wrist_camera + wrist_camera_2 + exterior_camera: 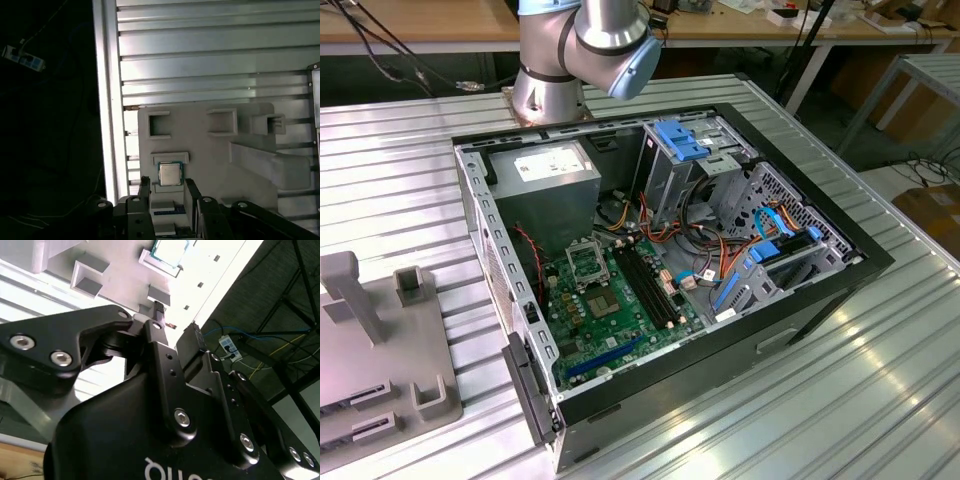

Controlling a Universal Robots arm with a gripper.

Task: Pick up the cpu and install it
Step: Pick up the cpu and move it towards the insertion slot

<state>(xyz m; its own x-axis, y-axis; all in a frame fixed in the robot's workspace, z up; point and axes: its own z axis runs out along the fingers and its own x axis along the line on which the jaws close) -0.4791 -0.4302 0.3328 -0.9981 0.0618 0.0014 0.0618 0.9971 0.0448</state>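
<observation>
The claw (168, 183) hovers by the grey fixture plate (215, 165), jaws parted partway and gripping nothing. We note the cpu (170, 173) lying flat in its recess on the plate, just beyond the fingertips (145, 181) and in line with their gap. In the exterior view, the plate sits at 8 o'clock from the open computer case (660, 250) on the ribbed metal table (410, 170).

Colours, PC-build cell

Cpu (170, 174) pale silver-grey with teal-green edge, on plain matte grey fixture (215, 165); gripper (169, 192) black with bright screw heads. Table (880, 380) ribbed bare silver. Case (790, 322) black, motherboard (610, 315) green, drive brackets (682, 140) blue, cables (722, 255) orange and red, power supply (555, 180) grey with white label, arm (590, 40) silver with pale blue cap.
</observation>
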